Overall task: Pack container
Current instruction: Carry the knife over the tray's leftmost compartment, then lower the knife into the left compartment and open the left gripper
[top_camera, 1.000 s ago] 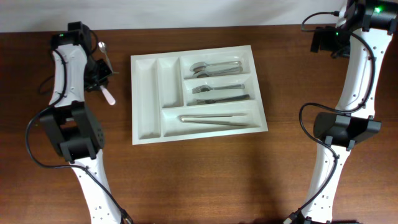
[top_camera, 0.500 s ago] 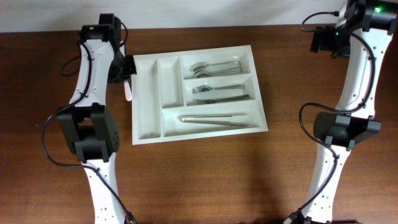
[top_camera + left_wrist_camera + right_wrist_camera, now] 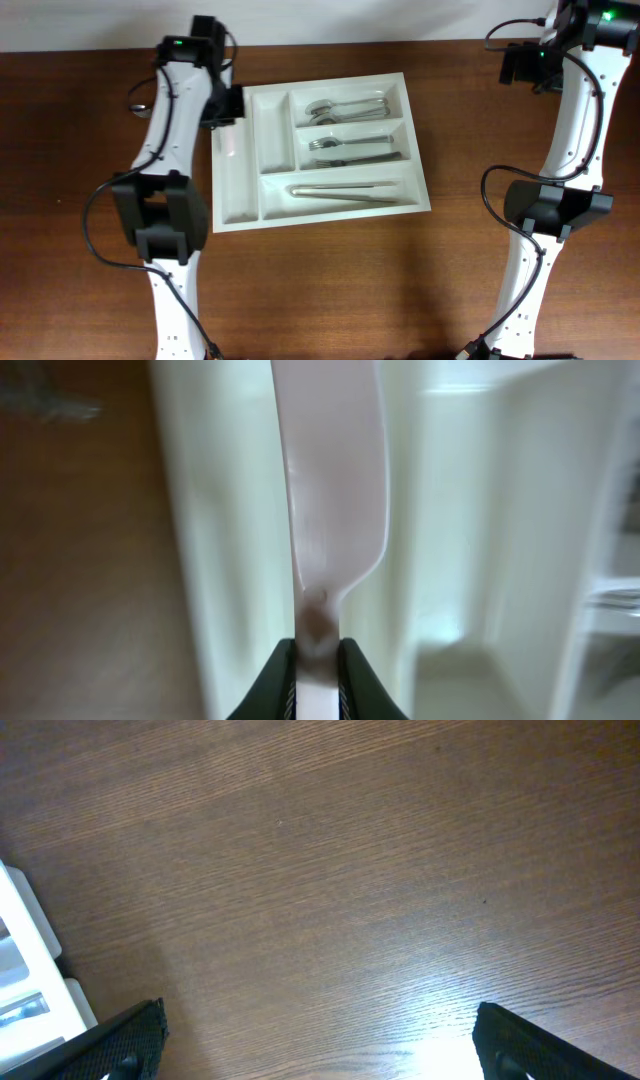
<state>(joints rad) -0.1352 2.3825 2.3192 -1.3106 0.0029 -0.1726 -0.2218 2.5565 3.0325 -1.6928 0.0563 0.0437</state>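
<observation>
The container (image 3: 320, 218), a white tray with several compartments, lies in the middle of the table. My left gripper (image 3: 228, 104) hangs over its leftmost narrow compartment, shut on a pale flat plastic utensil (image 3: 335, 480). The utensil points away from the jaws (image 3: 318, 660), along the compartment beside the tray's left wall (image 3: 190, 510). At the far right, my right gripper (image 3: 522, 64) stands wide open over bare wood (image 3: 320, 1040), with nothing between its fingers (image 3: 120, 1038).
The crosswise compartments hold metal spoons (image 3: 345, 107), forks (image 3: 350, 148) and long thin metal pieces (image 3: 350, 190). A blurred grey thing (image 3: 40, 400) lies on the wood left of the tray. A corner of the tray (image 3: 30, 970) shows in the right wrist view.
My left arm has swung right with the utensil, from the table left of the tray to above the tray's leftmost compartment. The right arm has not moved.
</observation>
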